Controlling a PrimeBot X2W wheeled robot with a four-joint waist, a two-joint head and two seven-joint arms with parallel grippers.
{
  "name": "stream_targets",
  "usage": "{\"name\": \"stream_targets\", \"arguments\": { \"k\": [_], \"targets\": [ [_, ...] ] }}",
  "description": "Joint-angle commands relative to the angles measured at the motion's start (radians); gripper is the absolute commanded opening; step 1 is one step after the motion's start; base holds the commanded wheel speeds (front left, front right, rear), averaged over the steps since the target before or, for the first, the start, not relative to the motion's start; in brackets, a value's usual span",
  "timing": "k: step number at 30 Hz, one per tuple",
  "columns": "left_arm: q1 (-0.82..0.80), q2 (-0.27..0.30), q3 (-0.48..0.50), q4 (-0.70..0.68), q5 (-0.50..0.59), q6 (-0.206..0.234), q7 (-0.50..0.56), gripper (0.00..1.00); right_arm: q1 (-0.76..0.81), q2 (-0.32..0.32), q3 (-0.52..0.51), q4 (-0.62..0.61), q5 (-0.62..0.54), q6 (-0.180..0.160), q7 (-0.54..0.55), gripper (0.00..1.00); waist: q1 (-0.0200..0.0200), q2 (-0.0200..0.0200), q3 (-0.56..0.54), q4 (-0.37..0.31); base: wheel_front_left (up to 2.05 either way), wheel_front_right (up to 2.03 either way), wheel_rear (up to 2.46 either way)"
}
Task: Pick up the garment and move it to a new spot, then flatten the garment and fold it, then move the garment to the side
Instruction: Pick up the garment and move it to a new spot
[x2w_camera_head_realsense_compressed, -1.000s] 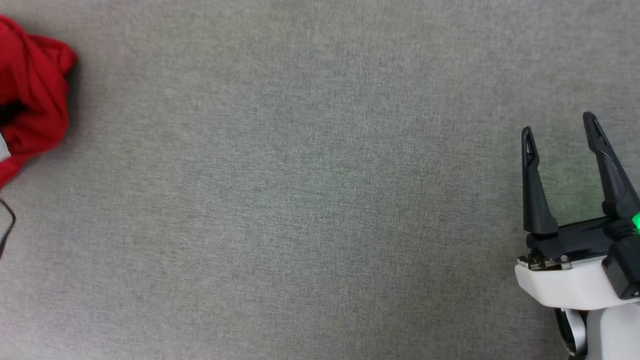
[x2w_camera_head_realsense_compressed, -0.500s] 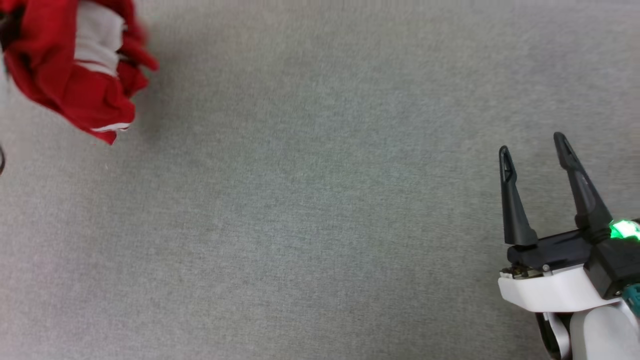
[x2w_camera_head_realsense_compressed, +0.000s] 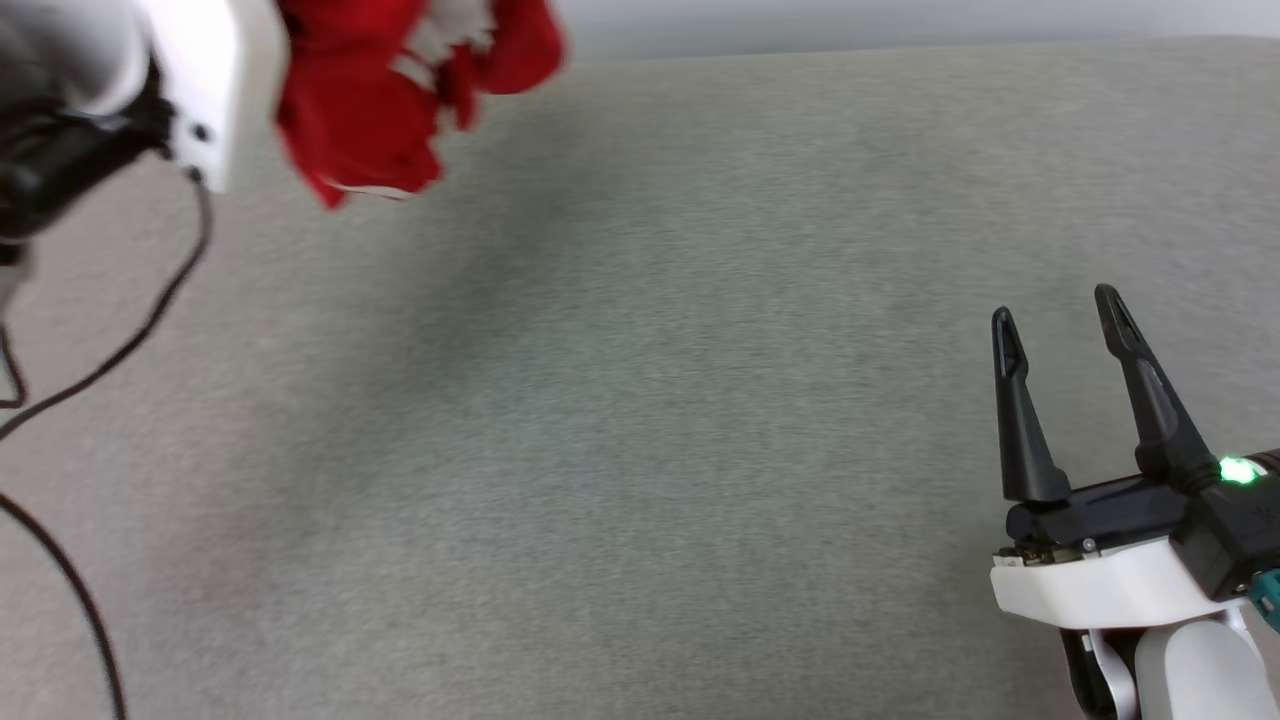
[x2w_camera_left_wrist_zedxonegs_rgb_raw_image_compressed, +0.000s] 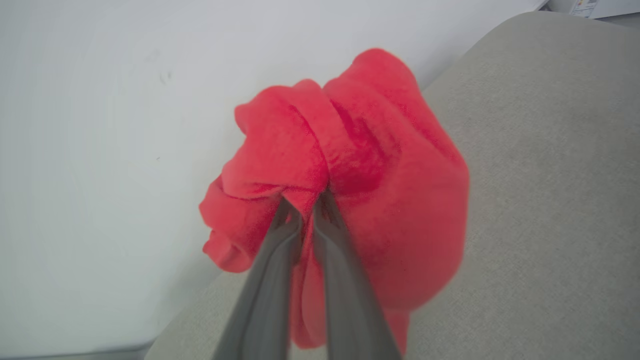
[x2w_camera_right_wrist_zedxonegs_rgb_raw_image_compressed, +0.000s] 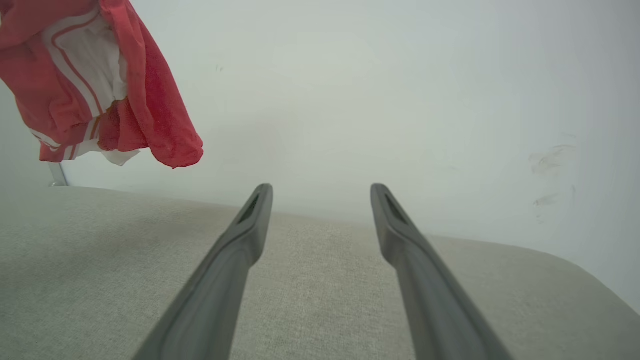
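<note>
- I am looking down at a grey woven surface (x2w_camera_head_realsense_compressed: 640, 450). It is showing a fine, felt-like weave, and the wrist views are giving it a rounded far edge.
- The wrist views are adding a pale, smooth wall (x2w_camera_right_wrist_zedxonegs_rgb_raw_image_compressed: 350, 75) behind that edge, with faint scuffs at 3 o'clock in the right wrist view.
- The garment (x2w_camera_head_realsense_compressed: 380, 100) is hanging bunched at 11 o'clock in the head view, lifted clear of the surface. It is a soft red knit in rounded folds.
- The right wrist view is showing its white sleeve panel and striped trim, while the left wrist view is giving me plain red cloth.
- The right gripper (x2w_camera_head_realsense_compressed: 1055, 303) is sitting at 4 o'clock with its long, tapered dark fingers spread wide and nothing between them.
- The left gripper (x2w_camera_left_wrist_zedxonegs_rgb_raw_image_compressed: 306, 207) is pinching a fold of the garment, with its fingers nearly together.
- A thin black cable (x2w_camera_head_realsense_compressed: 150, 310) is trailing at 9 o'clock.
- A green light (x2w_camera_head_realsense_compressed: 1238, 470) is glowing on the right wrist.
</note>
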Motion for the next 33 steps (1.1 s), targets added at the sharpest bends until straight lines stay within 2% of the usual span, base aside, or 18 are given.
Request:
{"name": "stream_targets", "arguments": {
  "k": [1, 6, 12, 17, 24, 33],
  "targets": [
    [-0.022, -0.023, -0.025, -0.021, 0.001, 0.000, -0.007, 0.00, 0.007, 0.001, -0.003, 0.003, 0.006, 0.000, -0.002, 1.00, 0.0001, -0.0001, -0.014, -0.060, 0.00, 0.00, 0.00],
    [-0.027, -0.087, -0.089, -0.049, 0.003, 0.000, -0.029, 0.00, 0.005, 0.001, -0.009, 0.009, 0.017, 0.000, -0.002, 1.00, 0.0001, -0.0001, -0.008, -0.111, 0.00, 0.00, 0.00],
    [0.043, -0.173, -0.185, -0.057, 0.006, 0.000, -0.068, 0.00, -0.004, 0.001, -0.014, 0.011, 0.027, 0.000, -0.002, 1.00, 0.0001, -0.0001, 0.010, -0.141, 0.00, 0.00, 0.00],
    [0.119, -0.226, -0.276, -0.031, 0.019, 0.000, -0.097, 0.00, -0.012, 0.001, -0.013, 0.013, 0.032, 0.000, -0.002, 1.00, 0.0001, -0.0001, 0.026, -0.148, 0.00, 0.00, 0.00],
    [0.303, -0.299, -0.428, 0.038, 0.005, 0.000, -0.170, 0.00, -0.009, 0.001, -0.018, 0.022, 0.032, 0.000, -0.002, 1.00, 0.0001, -0.0001, 0.039, -0.155, 0.00, 0.00, 0.00],
    [0.490, -0.372, -0.487, 0.087, 0.010, 0.000, -0.195, 0.00, 0.010, 0.001, -0.021, 0.041, 0.018, 0.000, -0.002, 1.00, 0.0001, -0.0001, 0.019, -0.133, 0.00, 0.00, 0.00]
  ]
}}
